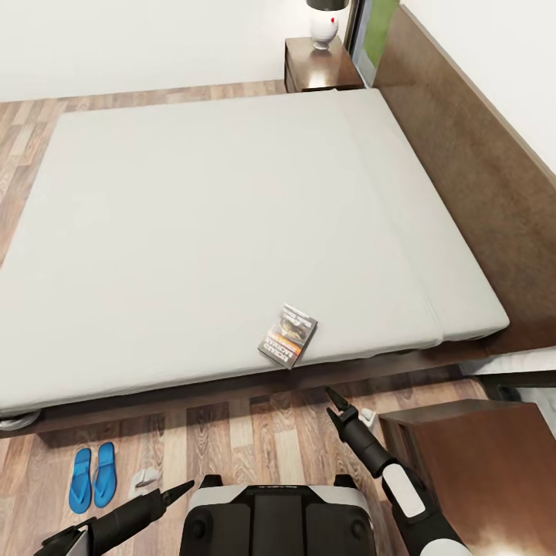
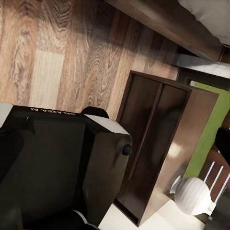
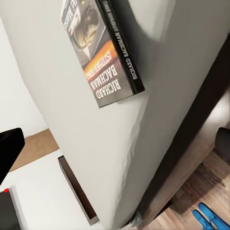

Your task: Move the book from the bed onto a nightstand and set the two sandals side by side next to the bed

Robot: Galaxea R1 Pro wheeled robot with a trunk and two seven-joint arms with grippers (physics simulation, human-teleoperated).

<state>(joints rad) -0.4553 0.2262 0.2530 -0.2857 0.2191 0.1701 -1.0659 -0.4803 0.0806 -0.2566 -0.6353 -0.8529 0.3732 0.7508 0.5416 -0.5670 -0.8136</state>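
Closest to you in the head view is the robot's own trunk (image 1: 270,521), and on either side of it your two arms reach forward over the wood-plank floor (image 1: 232,440). Your left gripper (image 1: 181,489) hangs low over the floor with its dark fingers spread wide apart and holding nothing. Your right gripper (image 1: 334,408) points toward the bed's near edge; its two fingers look slightly parted at the tips, but the gap is too small to be sure, so you cannot tell whether it is spread or closed; it carries nothing. Beside your left arm the two sandals (image 1: 93,477) lie side by side on the floor, close to the bed frame and parallel to each other. To your right stands the near nightstand (image 1: 494,463), its glossy reddish-brown top just beside the right arm. Beyond the grippers lies the bed (image 1: 193,232), its light-grey mattress flat and bare apart from the book (image 1: 288,335), which rests face up at the near edge of the mattress, a little ahead of your right gripper; the right wrist view shows its cover (image 3: 103,52) with the orange band and the white lettering. At the far side a second nightstand (image 1: 320,69) stands against the headboard (image 1: 471,154), with a white lamp (image 1: 324,27) on it.
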